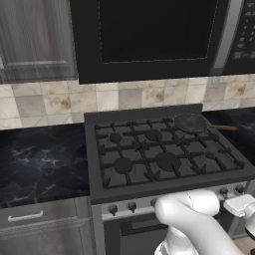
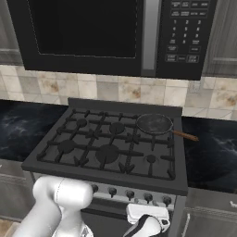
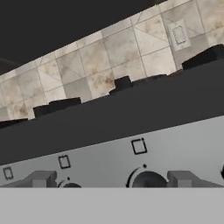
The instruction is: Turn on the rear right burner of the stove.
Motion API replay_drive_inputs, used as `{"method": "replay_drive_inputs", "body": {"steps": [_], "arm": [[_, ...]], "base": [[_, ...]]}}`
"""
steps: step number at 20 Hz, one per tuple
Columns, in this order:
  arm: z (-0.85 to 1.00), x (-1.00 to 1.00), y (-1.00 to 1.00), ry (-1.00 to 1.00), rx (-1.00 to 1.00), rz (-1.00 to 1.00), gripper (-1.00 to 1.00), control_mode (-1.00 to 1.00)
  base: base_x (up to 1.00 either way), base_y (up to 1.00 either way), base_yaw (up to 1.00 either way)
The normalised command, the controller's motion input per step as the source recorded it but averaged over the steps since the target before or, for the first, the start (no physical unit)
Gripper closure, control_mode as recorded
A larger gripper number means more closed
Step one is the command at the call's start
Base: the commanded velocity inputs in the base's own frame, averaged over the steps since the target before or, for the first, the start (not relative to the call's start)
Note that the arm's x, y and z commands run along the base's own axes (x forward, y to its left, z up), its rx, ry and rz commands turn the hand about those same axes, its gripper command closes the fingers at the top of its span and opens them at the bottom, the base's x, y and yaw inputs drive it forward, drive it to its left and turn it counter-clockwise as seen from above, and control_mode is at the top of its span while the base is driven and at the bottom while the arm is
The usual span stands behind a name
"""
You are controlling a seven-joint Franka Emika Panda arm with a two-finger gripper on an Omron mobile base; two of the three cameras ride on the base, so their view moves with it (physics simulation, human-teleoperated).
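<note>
1. Presently the gripper [image 3: 111,179] is held low before the stove [image 1: 167,149], fingers apart, nothing clasped.
2. Two knobs show beyond them; their burner match should be confirmed before twisting.
3. Rear right burner sits beneath the pan [image 2: 154,123].

From my remote feed: black microwave [image 2: 92,34] mounted overhead, tan tiled wall [image 1: 55,102] behind, dark marbled counter [image 1: 42,162] at left, brown-handled pan [image 2: 155,124] at right rear, grey drawer [image 1: 40,215] below.
</note>
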Motion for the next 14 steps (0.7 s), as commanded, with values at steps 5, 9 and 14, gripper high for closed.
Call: {"method": "replay_drive_inputs", "body": {"steps": [5,9,14], "arm": [[-0.35,0.41,0.00,0.00,0.00,-0.05,-1.00,-1.00],[-0.46,0.37,-0.02,0.00,0.00,-0.05,-1.00,-1.00],[-0.46,0.33,-0.07,0.00,0.00,-0.03,-1.00,-1.00]], "base": [[0.00,0.00,0.00],[0.00,0.00,0.00],[0.00,0.00,0.00]]}}
